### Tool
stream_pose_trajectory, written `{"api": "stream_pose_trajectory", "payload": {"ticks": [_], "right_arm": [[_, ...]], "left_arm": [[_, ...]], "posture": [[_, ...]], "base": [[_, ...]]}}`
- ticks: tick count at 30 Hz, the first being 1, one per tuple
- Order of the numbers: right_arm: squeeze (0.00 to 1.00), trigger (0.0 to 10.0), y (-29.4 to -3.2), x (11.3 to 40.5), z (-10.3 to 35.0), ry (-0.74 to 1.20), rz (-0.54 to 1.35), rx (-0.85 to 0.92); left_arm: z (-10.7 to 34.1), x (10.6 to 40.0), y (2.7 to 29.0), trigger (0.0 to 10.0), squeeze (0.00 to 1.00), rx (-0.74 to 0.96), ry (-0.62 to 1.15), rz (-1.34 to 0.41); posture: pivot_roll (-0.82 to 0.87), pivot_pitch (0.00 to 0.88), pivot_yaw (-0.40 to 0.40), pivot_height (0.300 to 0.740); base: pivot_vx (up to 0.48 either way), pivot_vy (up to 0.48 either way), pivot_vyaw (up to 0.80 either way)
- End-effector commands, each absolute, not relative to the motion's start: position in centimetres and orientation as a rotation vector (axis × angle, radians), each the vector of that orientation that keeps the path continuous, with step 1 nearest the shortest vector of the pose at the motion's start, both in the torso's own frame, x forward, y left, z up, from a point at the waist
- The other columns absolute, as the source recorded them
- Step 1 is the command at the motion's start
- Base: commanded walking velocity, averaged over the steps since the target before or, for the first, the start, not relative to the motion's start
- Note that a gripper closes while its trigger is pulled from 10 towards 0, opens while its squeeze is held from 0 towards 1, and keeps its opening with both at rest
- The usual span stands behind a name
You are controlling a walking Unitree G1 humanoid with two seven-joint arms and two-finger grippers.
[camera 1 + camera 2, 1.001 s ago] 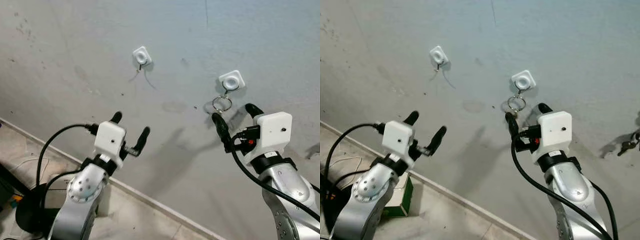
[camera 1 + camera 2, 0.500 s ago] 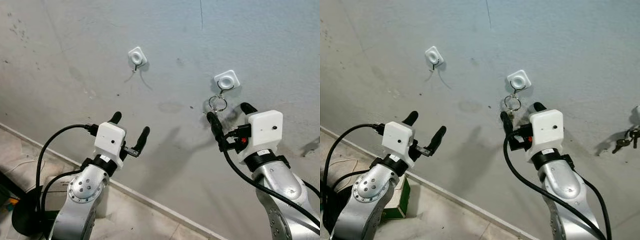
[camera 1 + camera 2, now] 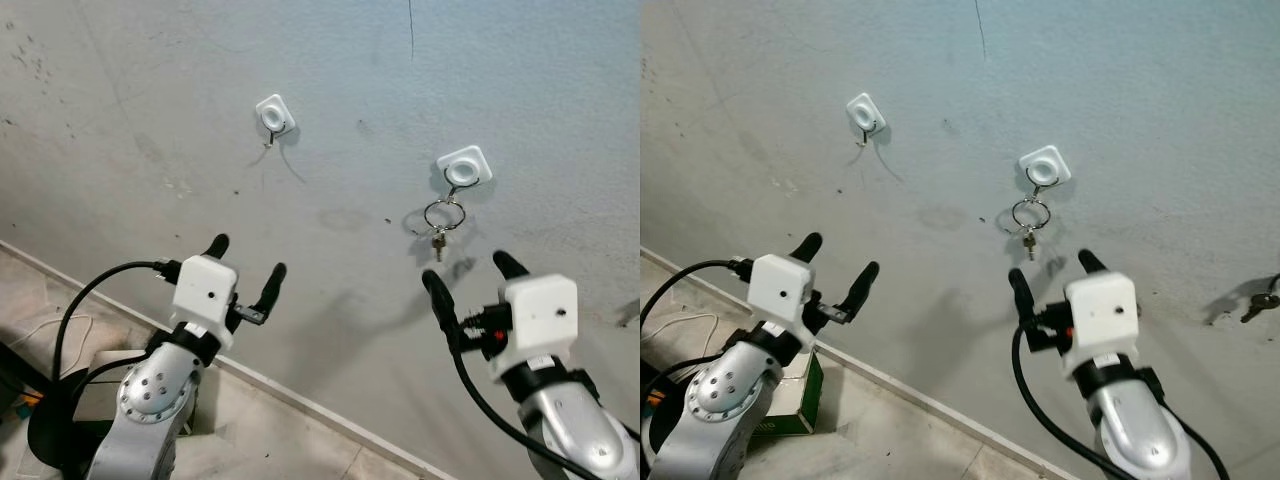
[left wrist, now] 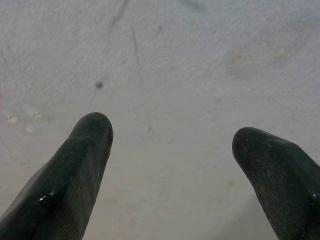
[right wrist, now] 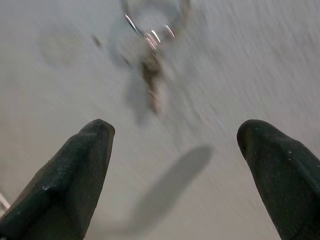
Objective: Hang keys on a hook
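A key ring with small keys point(image 3: 441, 222) hangs from a white square hook point(image 3: 463, 165) on the grey wall. My right gripper point(image 3: 468, 277) is open just below the keys, apart from them, with nothing between its fingers. In the right wrist view the keys point(image 5: 151, 60) look blurred above the two black fingers point(image 5: 75, 170). A second white hook point(image 3: 273, 112) sits bare on the wall further left. My left gripper point(image 3: 246, 262) is open at the lower left, facing plain wall point(image 4: 165, 100).
More keys point(image 3: 1258, 301) hang on the wall at the far right. A pale baseboard point(image 3: 300, 408) runs along the wall's foot. A green and white box point(image 3: 790, 405) and black cables point(image 3: 60, 340) lie on the floor at the lower left.
My right gripper has dropped down and away from the key ring, which now hangs free on the hook. The left gripper has also sunk a little.
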State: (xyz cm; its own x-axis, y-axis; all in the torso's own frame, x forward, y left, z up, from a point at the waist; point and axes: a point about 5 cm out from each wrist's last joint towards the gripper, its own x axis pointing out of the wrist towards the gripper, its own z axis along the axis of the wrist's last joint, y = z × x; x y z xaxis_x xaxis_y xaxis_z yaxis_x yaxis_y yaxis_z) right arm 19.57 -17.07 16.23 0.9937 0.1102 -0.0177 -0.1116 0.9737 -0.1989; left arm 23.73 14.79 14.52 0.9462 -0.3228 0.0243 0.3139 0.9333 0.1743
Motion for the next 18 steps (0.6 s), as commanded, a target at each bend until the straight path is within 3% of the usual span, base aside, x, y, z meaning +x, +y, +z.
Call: {"api": "stream_pose_trajectory", "payload": {"ticks": [1,18], "right_arm": [[0.00,10.0,-17.5,19.6,16.0,0.007,0.089,-0.220],[0.00,10.0,-17.7,19.9,14.7,0.024,0.071,-0.211]], "left_arm": [[14.6,23.6,15.2,10.0,0.00,0.179,-0.054,-0.312],[13.9,23.3,15.3,10.0,0.00,0.174,-0.027,-0.308]], "posture": [[0.03,0.038,0.038,0.740],[0.03,0.027,0.030,0.740]], "base": [[0.000,0.000,0.00],[0.000,0.000,0.00]]}}
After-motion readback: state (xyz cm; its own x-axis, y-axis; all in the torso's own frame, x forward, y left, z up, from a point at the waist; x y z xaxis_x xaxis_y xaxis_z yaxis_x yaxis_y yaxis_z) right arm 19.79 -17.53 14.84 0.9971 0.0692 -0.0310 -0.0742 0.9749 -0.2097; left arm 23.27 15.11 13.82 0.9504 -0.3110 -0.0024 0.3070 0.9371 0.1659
